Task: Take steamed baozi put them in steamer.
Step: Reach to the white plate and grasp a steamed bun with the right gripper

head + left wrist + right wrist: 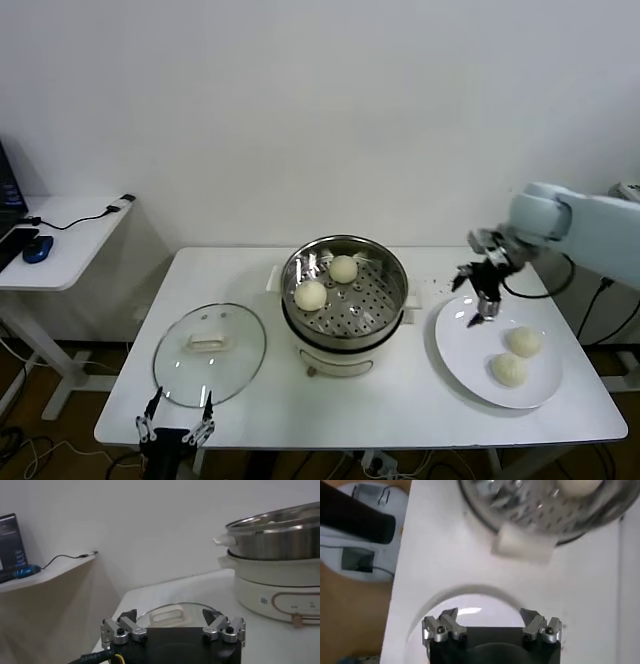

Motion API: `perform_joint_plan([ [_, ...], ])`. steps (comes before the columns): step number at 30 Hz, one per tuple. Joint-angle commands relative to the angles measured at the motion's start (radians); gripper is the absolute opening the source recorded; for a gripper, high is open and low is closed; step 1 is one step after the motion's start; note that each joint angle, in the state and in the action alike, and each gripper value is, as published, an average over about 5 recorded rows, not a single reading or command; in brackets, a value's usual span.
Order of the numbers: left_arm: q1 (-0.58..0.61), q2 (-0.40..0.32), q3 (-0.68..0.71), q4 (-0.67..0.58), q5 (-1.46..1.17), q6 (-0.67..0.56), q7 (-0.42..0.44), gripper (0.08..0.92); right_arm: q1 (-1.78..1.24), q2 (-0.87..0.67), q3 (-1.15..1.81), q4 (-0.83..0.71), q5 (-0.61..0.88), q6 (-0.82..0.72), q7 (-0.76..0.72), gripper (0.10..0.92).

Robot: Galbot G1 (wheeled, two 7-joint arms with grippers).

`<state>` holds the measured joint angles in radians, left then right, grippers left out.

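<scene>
The steel steamer (345,290) stands mid-table on a white cooker base and holds two baozi, one at the back (343,268) and one to the left (310,295). Two more baozi (522,341) (508,370) lie on the white plate (460,345) at the right. My right gripper (483,300) hangs open and empty over the plate's rim nearest the steamer, apart from both buns; its wrist view shows the plate (470,605) below the jaws and the steamer (545,505) beyond. My left gripper (175,425) is parked open at the table's front left edge, near the glass lid (210,352).
The glass lid (170,615) with a white handle lies flat left of the cooker base (280,587). A side desk (55,235) with a cable and a blue mouse stands at the far left. Black cables hang off the table's right end.
</scene>
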<state>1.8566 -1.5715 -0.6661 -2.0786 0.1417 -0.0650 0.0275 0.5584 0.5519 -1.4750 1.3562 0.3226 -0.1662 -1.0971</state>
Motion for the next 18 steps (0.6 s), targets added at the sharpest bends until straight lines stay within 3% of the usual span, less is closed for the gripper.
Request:
perform_joint_plan([
  [1,0.012,-0.003,-0.006,-0.006,0.003,0.003,0.002,0.823,-0.456,-0.179,0.367,-0.052,-0.291,0.068,-0.026,0.823],
  [18,0.015,-0.016,-0.013,0.009,0.018,0.001,-0.004,0.823,-0.556,-0.016,0.470,-0.212,-0.358,0.094,-0.008,0.823],
])
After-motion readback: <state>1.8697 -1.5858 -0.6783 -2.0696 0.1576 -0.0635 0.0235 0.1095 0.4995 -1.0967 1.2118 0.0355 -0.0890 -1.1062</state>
